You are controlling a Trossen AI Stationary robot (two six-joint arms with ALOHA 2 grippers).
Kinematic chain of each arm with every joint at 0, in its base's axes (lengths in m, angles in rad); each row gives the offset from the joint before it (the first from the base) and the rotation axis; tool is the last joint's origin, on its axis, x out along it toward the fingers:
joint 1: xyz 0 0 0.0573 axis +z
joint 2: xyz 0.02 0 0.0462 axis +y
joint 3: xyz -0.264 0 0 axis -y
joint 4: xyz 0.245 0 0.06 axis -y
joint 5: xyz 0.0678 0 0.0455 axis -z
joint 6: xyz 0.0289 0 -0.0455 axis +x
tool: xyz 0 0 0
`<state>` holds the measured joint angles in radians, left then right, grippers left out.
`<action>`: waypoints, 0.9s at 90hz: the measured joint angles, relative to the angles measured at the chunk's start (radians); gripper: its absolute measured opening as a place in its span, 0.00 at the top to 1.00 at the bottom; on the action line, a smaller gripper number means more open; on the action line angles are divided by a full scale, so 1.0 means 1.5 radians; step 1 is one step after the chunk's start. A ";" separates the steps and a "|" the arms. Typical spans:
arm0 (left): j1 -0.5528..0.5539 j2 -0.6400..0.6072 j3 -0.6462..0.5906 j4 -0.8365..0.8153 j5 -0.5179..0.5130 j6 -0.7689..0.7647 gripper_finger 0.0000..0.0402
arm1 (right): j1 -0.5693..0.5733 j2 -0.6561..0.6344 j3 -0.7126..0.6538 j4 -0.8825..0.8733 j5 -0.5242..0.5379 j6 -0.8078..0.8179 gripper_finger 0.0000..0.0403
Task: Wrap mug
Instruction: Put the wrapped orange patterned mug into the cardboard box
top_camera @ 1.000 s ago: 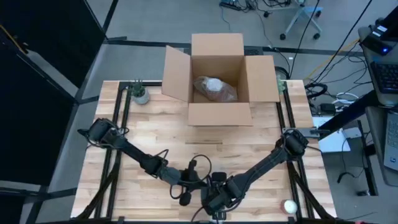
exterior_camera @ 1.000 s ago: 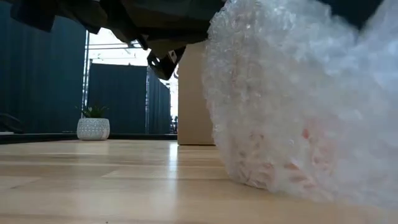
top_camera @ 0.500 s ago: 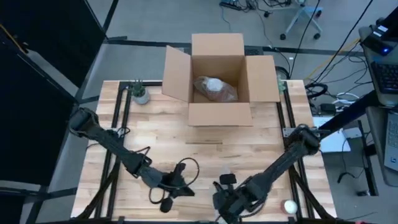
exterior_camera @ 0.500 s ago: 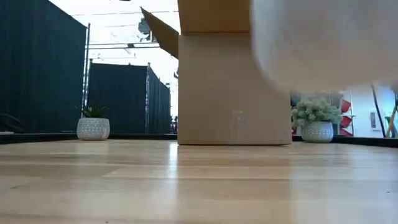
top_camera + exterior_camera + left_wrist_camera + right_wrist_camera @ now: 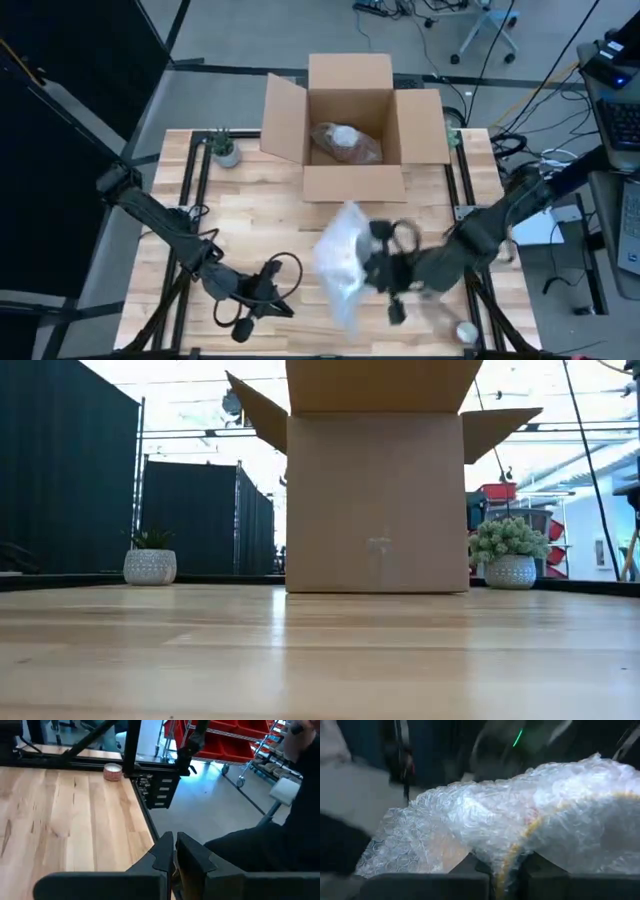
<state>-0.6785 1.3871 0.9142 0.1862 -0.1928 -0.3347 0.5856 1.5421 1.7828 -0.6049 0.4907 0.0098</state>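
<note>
A: Looking for the mug itself gets nowhere, because the bubble wrap bundle hides whatever sits inside it. In the right wrist view only a curved yellowish edge and a faint pink patch show through the plastic.

B: Where is the bundle?

A: In the high view it sits near the middle of the table, on the near side of the cardboard box, carried by the right gripper. That gripper's fingers are pinched tight on the wrap, with a fold of it squeezed between them. The picture is smeared there, so the gripper's outline is hard to read.

B: And the left arm?

A: The left gripper is at the near left part of the table. Its fingers lie pressed together with nothing between them.

B: Does the low view add anything?

A: No arm or bundle shows in it. It shows the bare pale wood planks, the box front with its flaps raised, a small potted plant at far left and another pot at far right.

B: What is in the box?

A: Another pale wrapped lump; its contents cannot be made out.

B: The room?

A: Dark curtains on the left, red bins on wire shelving, cables on a grey floor, and a small round candle-like object at the near right corner.
</note>
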 joint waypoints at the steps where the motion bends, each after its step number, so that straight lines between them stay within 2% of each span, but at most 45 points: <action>1: 0.000 0.000 0.000 0.001 0.000 0.000 0.97 | -0.006 -0.004 0.000 0.005 0.002 -0.007 0.98; 16: 0.004 -0.001 0.000 -0.010 -0.001 0.004 0.97 | -0.136 -0.050 0.000 0.023 0.047 -0.075 0.98; 36: 0.018 -0.001 0.000 -0.029 -0.004 0.001 0.97 | -0.376 -0.060 0.000 -0.002 0.034 -0.068 0.98; 48: 0.023 -0.001 0.000 -0.032 -0.008 0.001 0.97 | -0.523 -0.040 0.000 -0.067 -0.051 -0.013 0.98; 58: 0.027 -0.001 0.000 -0.034 -0.013 0.002 0.97 | -0.614 -0.003 0.000 -0.136 -0.125 0.036 0.98; 67: 0.033 -0.001 0.000 -0.036 -0.014 0.005 0.98 | -0.665 0.045 0.000 -0.191 -0.168 0.064 0.98; 81: 0.038 -0.001 0.000 -0.046 -0.014 0.004 0.97 | -0.703 0.125 0.000 -0.247 -0.175 0.079 0.98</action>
<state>-0.6218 1.3861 0.9146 0.1165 -0.2138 -0.3283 -0.4685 1.7297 1.7832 -0.9761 0.2279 0.1285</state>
